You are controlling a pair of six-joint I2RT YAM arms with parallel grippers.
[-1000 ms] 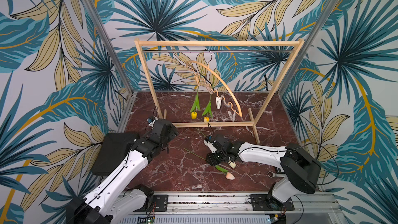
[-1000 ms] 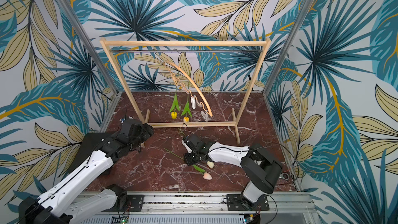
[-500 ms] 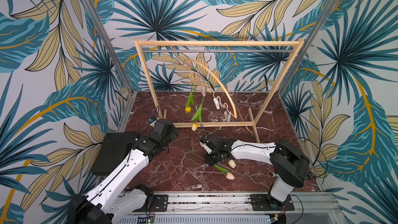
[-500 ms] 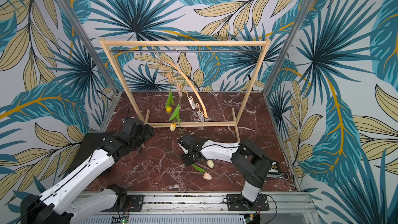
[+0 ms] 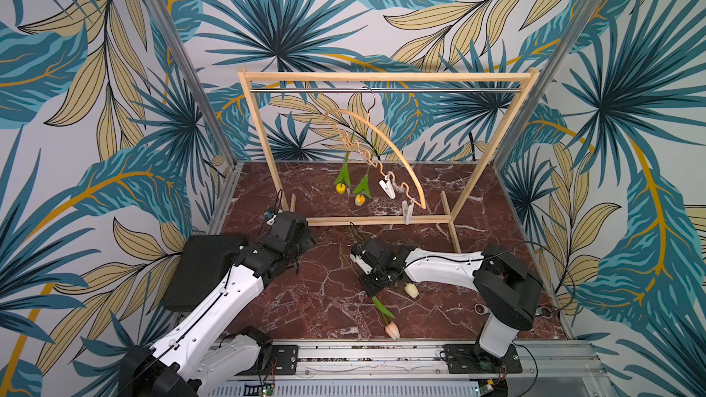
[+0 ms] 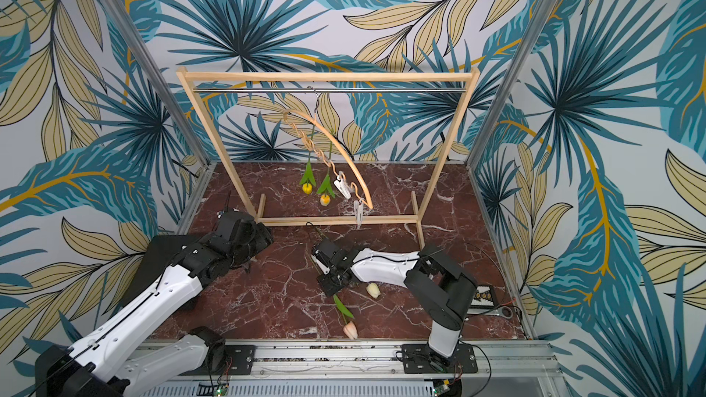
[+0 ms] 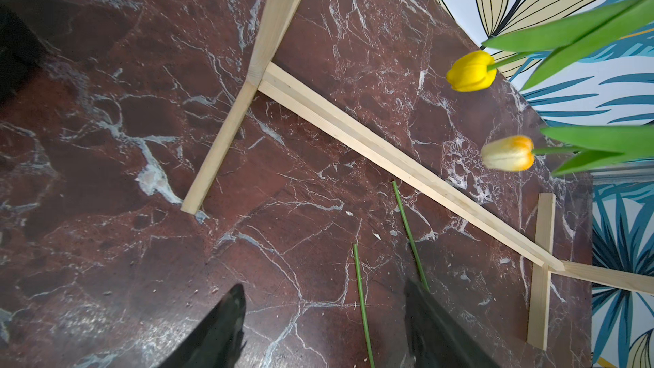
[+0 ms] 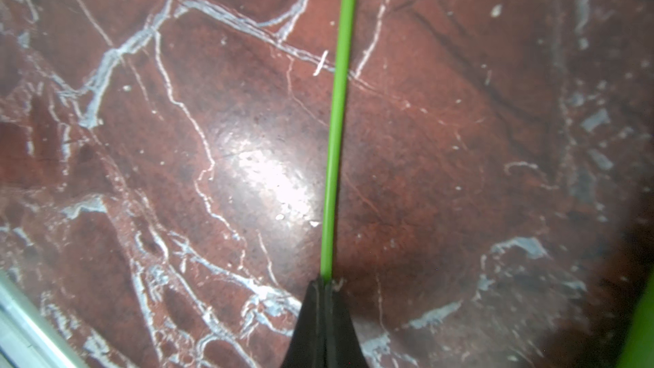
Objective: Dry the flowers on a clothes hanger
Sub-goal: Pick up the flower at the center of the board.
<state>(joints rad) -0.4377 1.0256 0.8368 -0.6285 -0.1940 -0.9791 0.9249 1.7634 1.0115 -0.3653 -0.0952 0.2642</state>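
Observation:
The clothes hanger (image 5: 397, 154) (image 6: 344, 154) hangs tilted from the rack's metal rail. A yellow tulip (image 5: 340, 187) (image 7: 470, 70) and an orange-yellow tulip (image 5: 359, 199) (image 7: 509, 153) are clipped to it, heads down. Two white clips (image 5: 386, 188) hang empty. A pink tulip (image 5: 392, 331) (image 6: 350, 330) and a cream-white tulip (image 5: 412, 290) lie on the marble table. My right gripper (image 5: 372, 285) (image 8: 325, 283) is shut on the pink tulip's green stem (image 8: 336, 118), low at the table. My left gripper (image 5: 305, 240) (image 7: 323, 299) is open above the table, holding nothing; two stem ends (image 7: 361, 299) lie below it.
The big wooden rack (image 5: 382, 77) stands at the back, its base bar (image 5: 382, 220) and feet on the red marble table (image 5: 324, 299). A black pad (image 5: 206, 261) lies at the left edge. A wrench (image 6: 504, 313) lies at the right. Papered walls close three sides.
My right gripper has shut on the stem. The hanger with its two tulips swung left and has come back right. My left gripper's jaws have narrowed a little.

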